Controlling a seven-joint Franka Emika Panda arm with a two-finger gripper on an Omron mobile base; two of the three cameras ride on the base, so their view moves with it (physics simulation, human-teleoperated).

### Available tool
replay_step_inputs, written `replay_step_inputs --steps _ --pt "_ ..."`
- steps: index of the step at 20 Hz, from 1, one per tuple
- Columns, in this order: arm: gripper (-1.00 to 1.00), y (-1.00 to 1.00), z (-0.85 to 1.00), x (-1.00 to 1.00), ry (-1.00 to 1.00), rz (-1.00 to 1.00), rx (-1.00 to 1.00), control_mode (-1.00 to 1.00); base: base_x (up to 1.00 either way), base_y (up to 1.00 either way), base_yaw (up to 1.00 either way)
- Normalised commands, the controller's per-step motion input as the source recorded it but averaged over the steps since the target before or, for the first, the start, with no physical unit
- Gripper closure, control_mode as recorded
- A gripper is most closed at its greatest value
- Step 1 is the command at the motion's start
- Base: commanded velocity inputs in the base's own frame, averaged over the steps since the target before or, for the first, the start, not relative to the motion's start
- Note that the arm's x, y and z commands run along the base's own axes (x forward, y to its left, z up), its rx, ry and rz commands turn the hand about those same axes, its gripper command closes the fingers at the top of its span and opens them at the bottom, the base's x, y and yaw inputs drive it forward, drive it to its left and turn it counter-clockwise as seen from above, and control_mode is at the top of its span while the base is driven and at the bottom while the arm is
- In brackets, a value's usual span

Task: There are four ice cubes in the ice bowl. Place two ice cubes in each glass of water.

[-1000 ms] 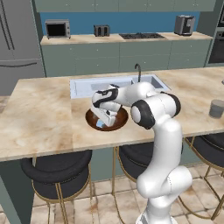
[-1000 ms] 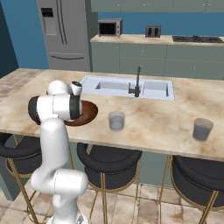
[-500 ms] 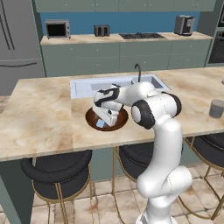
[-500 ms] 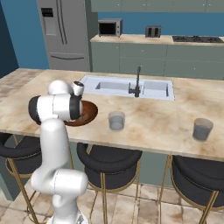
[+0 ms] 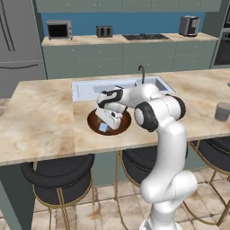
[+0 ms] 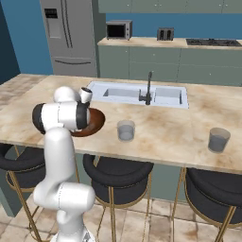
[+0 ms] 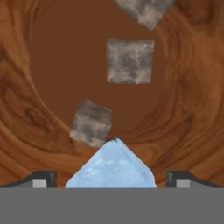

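The ice bowl (image 7: 39,109) is reddish-brown with swirling wood grain and a darker, plain brown floor. Three ice cubes (image 7: 130,61) look mottled grey; the nearest one (image 7: 112,168) is pale blue-white. The glasses (image 6: 125,130) seem bluish-grey, though small here. The counter (image 5: 40,121) is beige marble with veining.

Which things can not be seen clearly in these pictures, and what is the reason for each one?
- Gripper, hand view: the bottom band cuts off the fingertips; contact with the pale blue ice cube is unclear.
- Top grey ice cube, hand view: cut by the upper edge.
- Ice bowl, right base view: the arm hides most of it.
- Glasses of water, right base view: too small to judge the contents.
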Motion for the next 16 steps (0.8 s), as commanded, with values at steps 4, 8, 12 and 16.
replay_step_inputs --steps 4,8,12,16 --pt "1.0 0.03 -0.14 0.0 0.13 0.0 0.0 -1.0 0.0 0.0 0.0" --pt "1.0 0.15 -0.08 0.0 0.12 0.0 0.0 -1.0 0.0 0.0 0.0" --pt "1.0 0.03 -0.01 0.01 0.1 0.0 0.0 -1.0 0.0 0.0 0.0" --pt "1.0 0.0 0.05 0.0 0.07 0.0 0.0 -1.0 0.0 0.0 0.0"
